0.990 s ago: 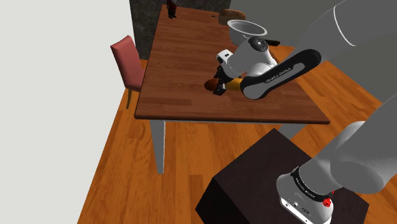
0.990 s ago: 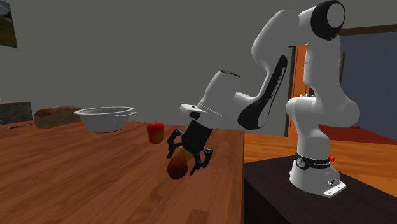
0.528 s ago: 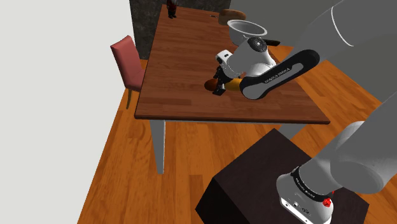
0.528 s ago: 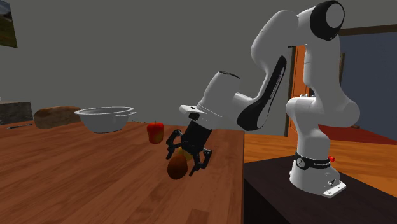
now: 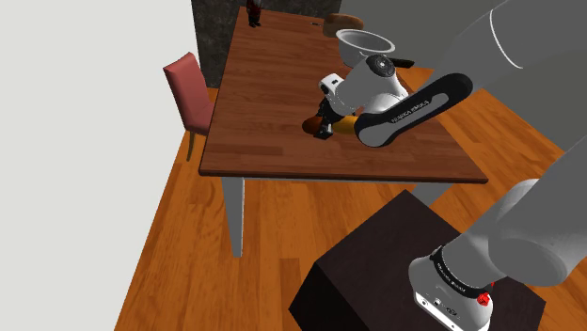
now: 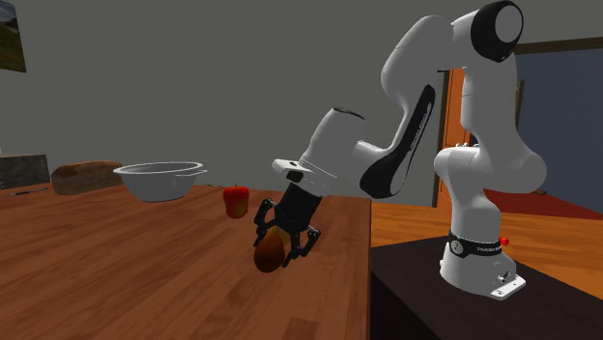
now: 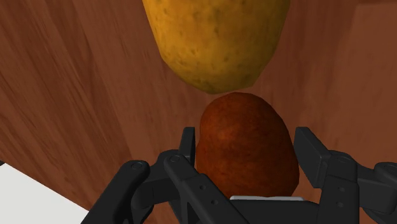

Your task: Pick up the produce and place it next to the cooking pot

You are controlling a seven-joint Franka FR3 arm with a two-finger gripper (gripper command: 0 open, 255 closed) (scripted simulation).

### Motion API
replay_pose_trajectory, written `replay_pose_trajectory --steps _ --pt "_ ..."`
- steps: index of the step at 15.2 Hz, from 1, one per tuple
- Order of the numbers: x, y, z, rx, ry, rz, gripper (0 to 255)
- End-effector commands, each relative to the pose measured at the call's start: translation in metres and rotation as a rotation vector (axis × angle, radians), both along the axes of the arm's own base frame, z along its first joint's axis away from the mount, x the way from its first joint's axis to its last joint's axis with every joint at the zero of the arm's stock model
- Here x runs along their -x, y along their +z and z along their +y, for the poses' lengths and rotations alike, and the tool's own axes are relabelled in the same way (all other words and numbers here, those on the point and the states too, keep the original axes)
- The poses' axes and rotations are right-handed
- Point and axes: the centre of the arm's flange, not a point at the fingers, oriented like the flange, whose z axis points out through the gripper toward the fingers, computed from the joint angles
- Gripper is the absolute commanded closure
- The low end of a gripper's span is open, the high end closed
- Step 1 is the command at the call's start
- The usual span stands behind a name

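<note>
Gripper straddling brown produce (image 6: pixel 271 254), mid-frame on table (image 6: pixel 116 261), fingers closed against both sides. Hold squarely on its middle, lift straight, avoid nudging yellow potato (image 7: pixel 216 38) just beyond.

The arm (image 6: pixel 483 164) is built of glossy white rounded shells with dark grey bands at the joints. One link well away from the stand (image 5: pixel 376 259) carries a black side panel (image 5: pixel 414 105) with small white lettering. Just above the stand sit a black lettered ring (image 6: pixel 475 247), a red button (image 6: pixel 503 240) and a white foot plate (image 6: pixel 488 280) with dark screws. The end effector (image 6: pixel 286 236) is all black, its fingers jointed.
</note>
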Motion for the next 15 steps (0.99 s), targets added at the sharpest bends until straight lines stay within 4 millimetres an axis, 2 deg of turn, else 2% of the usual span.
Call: replay_pose_trajectory --steps 1,2,15 --pt "0.0 0.0 0.0 0.0 0.001 0.001 255" --pt "0.0 0.0 0.0 0.0 0.001 0.001 255" --pt "0.0 0.068 0.0 0.0 0.001 0.001 255"
